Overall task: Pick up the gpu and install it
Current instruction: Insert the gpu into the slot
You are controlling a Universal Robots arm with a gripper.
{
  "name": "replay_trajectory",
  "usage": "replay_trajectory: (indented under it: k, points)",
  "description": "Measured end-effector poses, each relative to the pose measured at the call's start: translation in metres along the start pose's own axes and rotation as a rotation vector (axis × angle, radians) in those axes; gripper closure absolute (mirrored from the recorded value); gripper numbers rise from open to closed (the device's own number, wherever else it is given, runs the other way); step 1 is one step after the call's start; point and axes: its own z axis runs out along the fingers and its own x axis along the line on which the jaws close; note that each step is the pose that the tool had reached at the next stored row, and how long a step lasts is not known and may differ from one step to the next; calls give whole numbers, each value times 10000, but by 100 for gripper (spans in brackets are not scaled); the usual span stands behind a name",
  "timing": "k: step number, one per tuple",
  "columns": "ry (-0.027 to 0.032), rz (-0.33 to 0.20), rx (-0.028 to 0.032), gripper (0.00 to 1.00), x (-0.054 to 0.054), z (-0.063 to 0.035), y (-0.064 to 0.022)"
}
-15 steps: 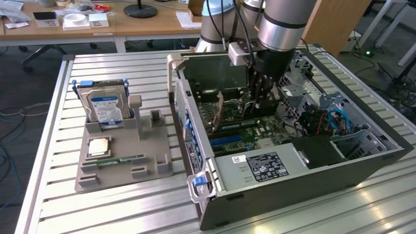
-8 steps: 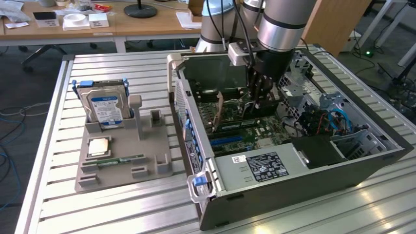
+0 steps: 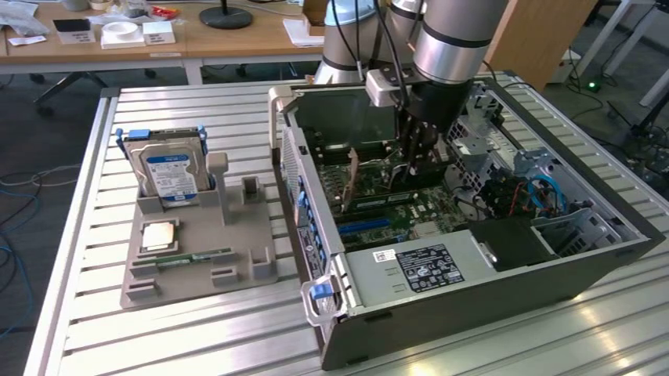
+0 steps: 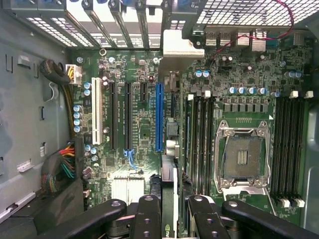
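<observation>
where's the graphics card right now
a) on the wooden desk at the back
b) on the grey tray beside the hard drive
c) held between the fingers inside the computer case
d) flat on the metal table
c: the graphics card stands edge-on between the fingers over the motherboard, inside the computer case.

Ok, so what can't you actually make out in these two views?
1. Whether the gpu is seated in the blue slot: the wrist view sees it edge-on, and in the exterior view the gripper blocks its lower edge.
2. The hard drive label text: exterior view, too small.
</observation>
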Motion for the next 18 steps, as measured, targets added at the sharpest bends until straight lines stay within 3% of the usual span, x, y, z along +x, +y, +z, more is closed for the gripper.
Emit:
replay_trajectory:
  k: [18]
  points:
    - [-2, -4, 2, 74, 4, 65, 47]
